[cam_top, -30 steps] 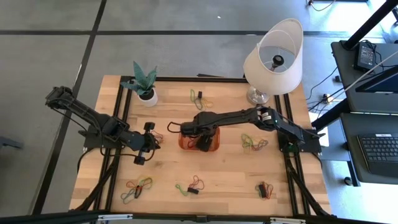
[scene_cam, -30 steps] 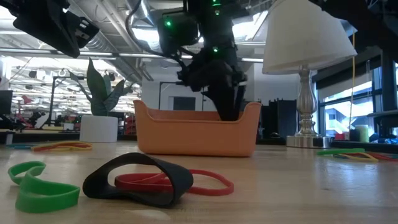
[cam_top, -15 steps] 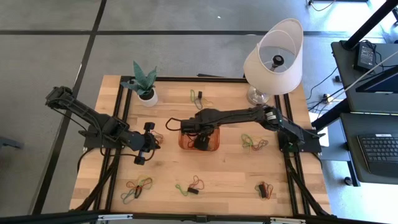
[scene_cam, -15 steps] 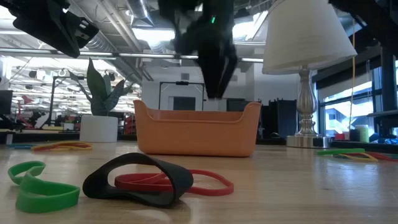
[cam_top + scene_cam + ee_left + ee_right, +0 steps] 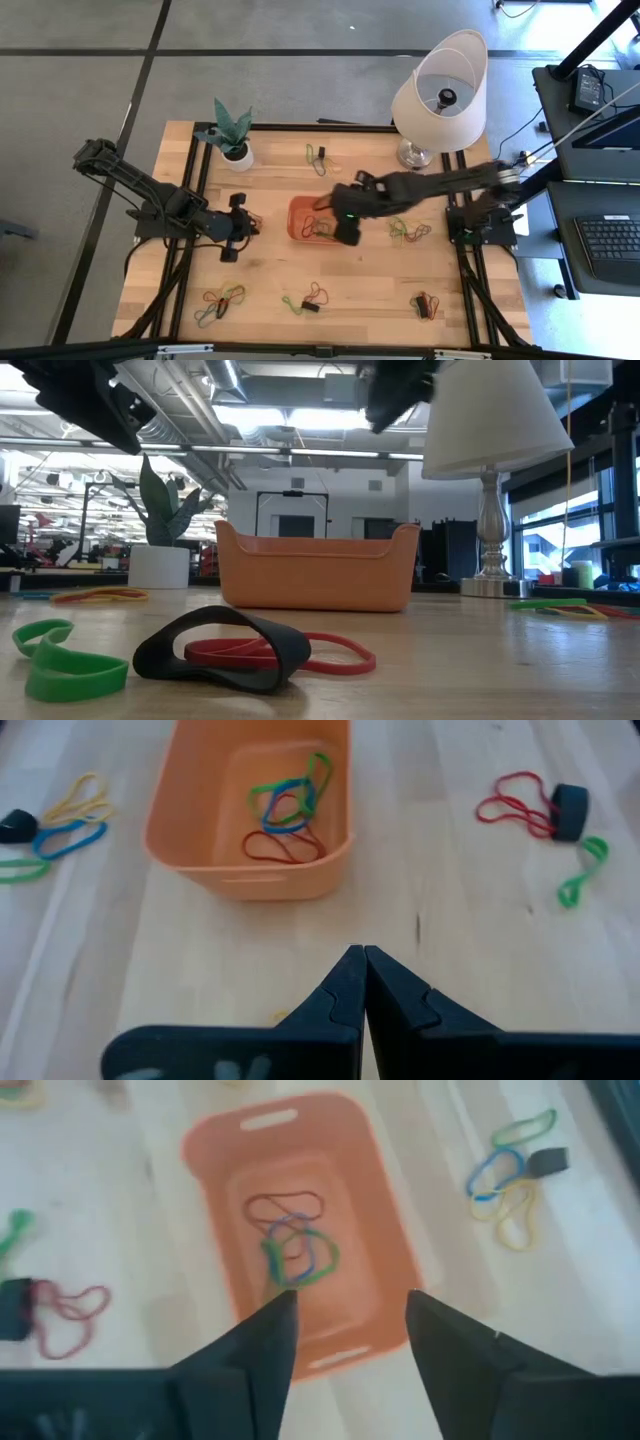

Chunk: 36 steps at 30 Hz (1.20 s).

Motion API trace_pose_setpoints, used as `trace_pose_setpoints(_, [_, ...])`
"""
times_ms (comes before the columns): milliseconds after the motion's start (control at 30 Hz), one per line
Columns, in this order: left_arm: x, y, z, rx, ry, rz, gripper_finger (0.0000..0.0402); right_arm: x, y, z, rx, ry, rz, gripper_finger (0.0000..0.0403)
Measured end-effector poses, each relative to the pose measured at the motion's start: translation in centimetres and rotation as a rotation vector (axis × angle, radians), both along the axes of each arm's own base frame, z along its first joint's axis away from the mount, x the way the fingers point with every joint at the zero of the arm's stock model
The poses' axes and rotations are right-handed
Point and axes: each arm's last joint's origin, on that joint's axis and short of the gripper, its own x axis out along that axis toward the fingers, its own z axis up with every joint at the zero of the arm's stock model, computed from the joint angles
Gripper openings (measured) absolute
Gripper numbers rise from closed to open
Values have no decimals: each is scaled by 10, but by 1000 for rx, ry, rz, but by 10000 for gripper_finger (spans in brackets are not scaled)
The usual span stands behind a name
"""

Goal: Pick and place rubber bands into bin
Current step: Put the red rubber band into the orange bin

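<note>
The orange bin point(image 5: 303, 212) stands mid-table on its flat bottom; green, blue and red rubber bands point(image 5: 295, 1240) lie inside it, also seen in the left wrist view point(image 5: 288, 812). My right gripper point(image 5: 350, 1305) is open and empty, raised above the bin's right end point(image 5: 340, 228), and shows high in the low view point(image 5: 395, 390). My left gripper point(image 5: 362, 958) is shut and empty, hovering left of the bin point(image 5: 243, 222). Loose bands lie on the table in clusters: near left point(image 5: 222, 300), near middle point(image 5: 310, 298), near right point(image 5: 427, 305), right of the bin point(image 5: 408, 230), and far point(image 5: 318, 157).
A white lamp point(image 5: 440, 90) stands at the far right corner and a potted plant point(image 5: 237, 150) at the far left. In the low view a black band point(image 5: 225, 650), a red one point(image 5: 330, 652) and green ones point(image 5: 60, 655) lie close to the near edge.
My right gripper has risen from inside the bin to well above its rim. The bands now lie uncovered on the bin's floor.
</note>
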Motion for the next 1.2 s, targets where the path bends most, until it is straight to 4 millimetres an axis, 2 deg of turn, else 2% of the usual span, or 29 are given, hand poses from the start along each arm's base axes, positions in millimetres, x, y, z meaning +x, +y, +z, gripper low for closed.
trace_pose_setpoints(233, [0, 2, 0, -46, -16, 106, 3, -79, 16, -24, 142, -276, 46, 153])
trace_pose_setpoints(400, [0, 11, -3, -130, 16, 243, 3, -129, 10, -52, 240, -407, 24, 126])
trace_pose_setpoints(567, [-7, 25, -12, -172, 141, 447, 3, -165, -2, -85, 304, -433, -38, 103])
trace_pose_setpoints(700, [-15, 31, -22, -158, 303, 512, 5, -180, -8, -102, 331, -478, -52, 93])
trace_pose_setpoints(833, [-16, 32, -29, -148, 423, 501, 23, -186, -12, -108, 318, -533, -21, 89])
trace_pose_setpoints(1200, [7, 25, -63, -28, 627, 477, 137, -188, -15, -108, 248, -557, 42, 88])
